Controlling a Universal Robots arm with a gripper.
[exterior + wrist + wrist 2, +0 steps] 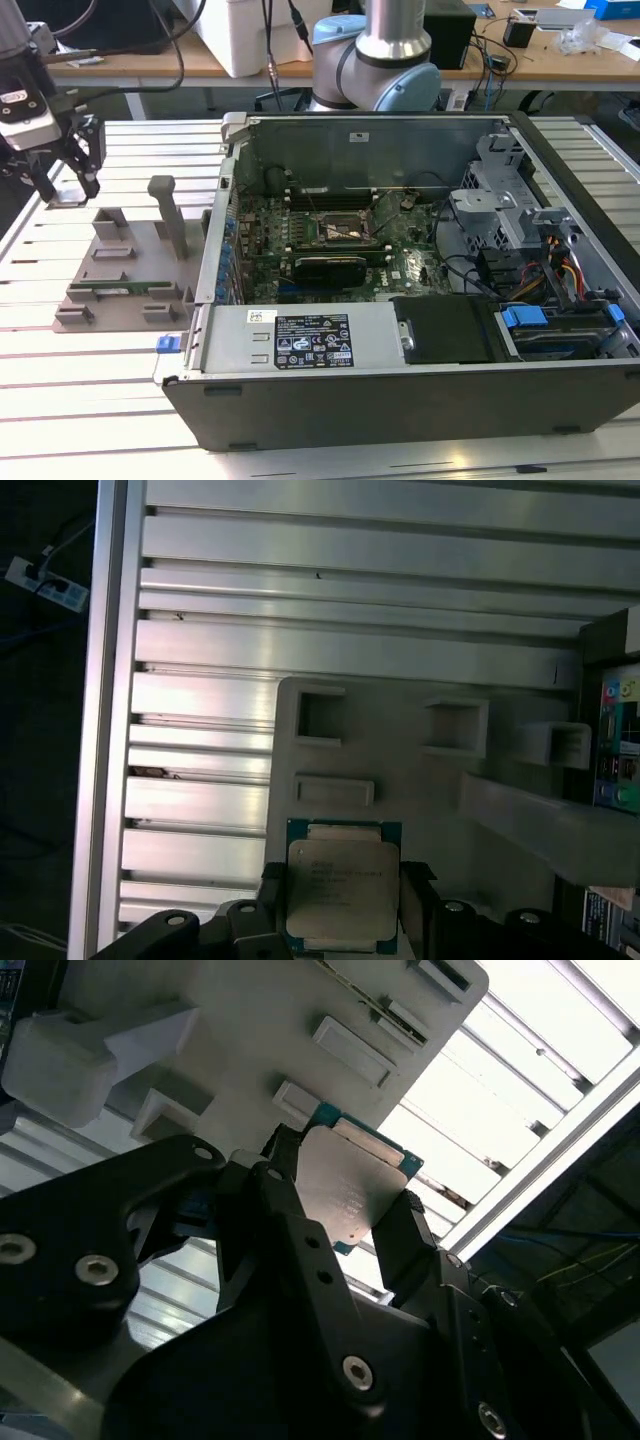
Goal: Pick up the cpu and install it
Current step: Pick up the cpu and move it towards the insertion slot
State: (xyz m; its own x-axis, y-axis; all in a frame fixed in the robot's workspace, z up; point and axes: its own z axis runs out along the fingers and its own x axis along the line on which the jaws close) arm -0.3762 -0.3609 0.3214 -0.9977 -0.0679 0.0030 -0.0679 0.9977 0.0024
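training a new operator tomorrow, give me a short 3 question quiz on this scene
1. True or false: the gripper is shut on the cpu.
2. Multiple choice: in the exterior view, where is the open computer case relative to the grey tray? A) to the exterior view's left of it B) to the exterior view's right of it C) on top of it
3. Fill in: in both wrist views, the gripper holds the cpu by two opposite ___.

Key: 1 true; 2 B; 3 edges
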